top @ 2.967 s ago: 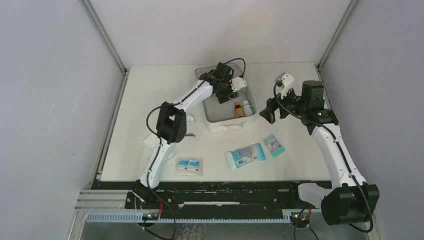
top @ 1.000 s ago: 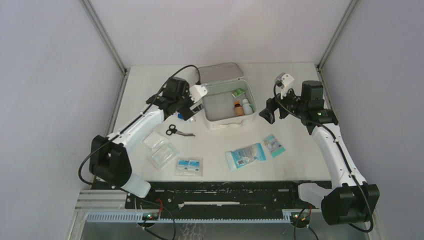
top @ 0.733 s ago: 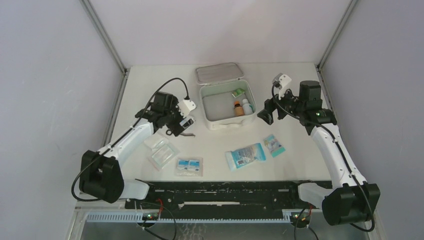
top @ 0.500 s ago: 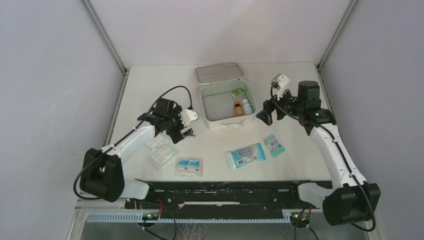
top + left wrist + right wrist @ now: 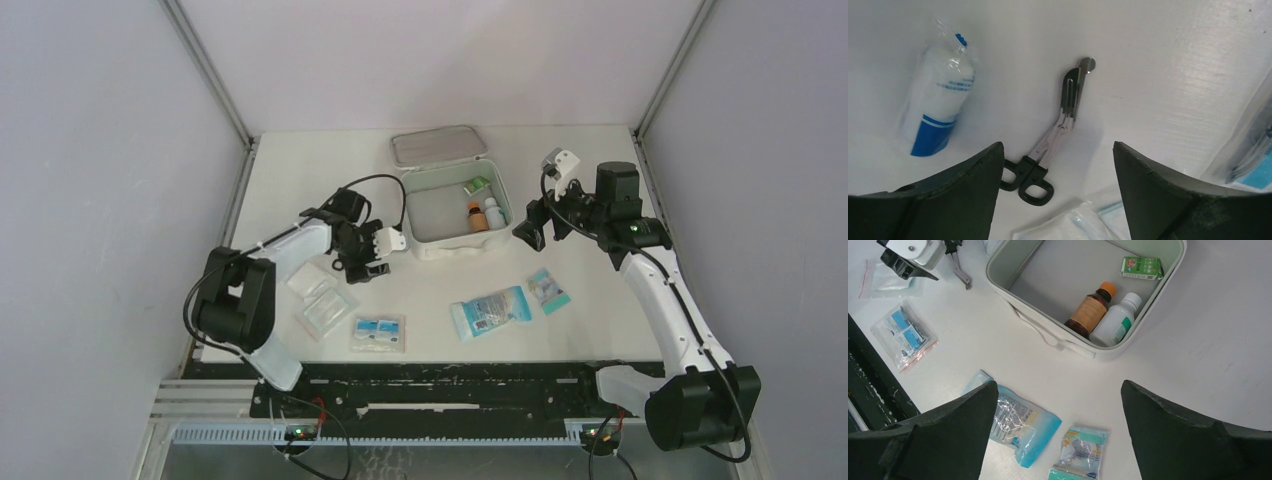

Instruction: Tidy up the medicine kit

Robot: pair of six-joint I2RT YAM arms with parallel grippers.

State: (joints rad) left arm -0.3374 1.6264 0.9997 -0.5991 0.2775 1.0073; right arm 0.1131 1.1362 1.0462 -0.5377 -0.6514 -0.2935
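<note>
Three items sit in the open medicine kit (image 5: 455, 247); both hands hang wide open outside it.

The white case is at the far middle of the table (image 5: 300, 170), its lid (image 5: 438, 146) folded back on the far side. A brown bottle with an orange cap (image 5: 1090, 307) and a white bottle (image 5: 1115, 320) are side by side against its right wall, with a small green box (image 5: 1142, 267) in the far corner. The label print is too small to read. Just left of the case, the left hand (image 5: 1055, 150) hovers low with its jaws spread to either side of black-handled scissors (image 5: 1063, 120), touching neither blade nor loops. From above, that hand hides most of the scissors. A wrapped white-and-blue roll (image 5: 935, 107) lies beside them, and a packet is cut off at the wrist view's right edge. The right hand (image 5: 530, 228) is raised just right of the case, with nothing between its jaws. A blue pouch (image 5: 490, 311) and a teal packet (image 5: 548, 291) lie nearer the arm bases.
</note>
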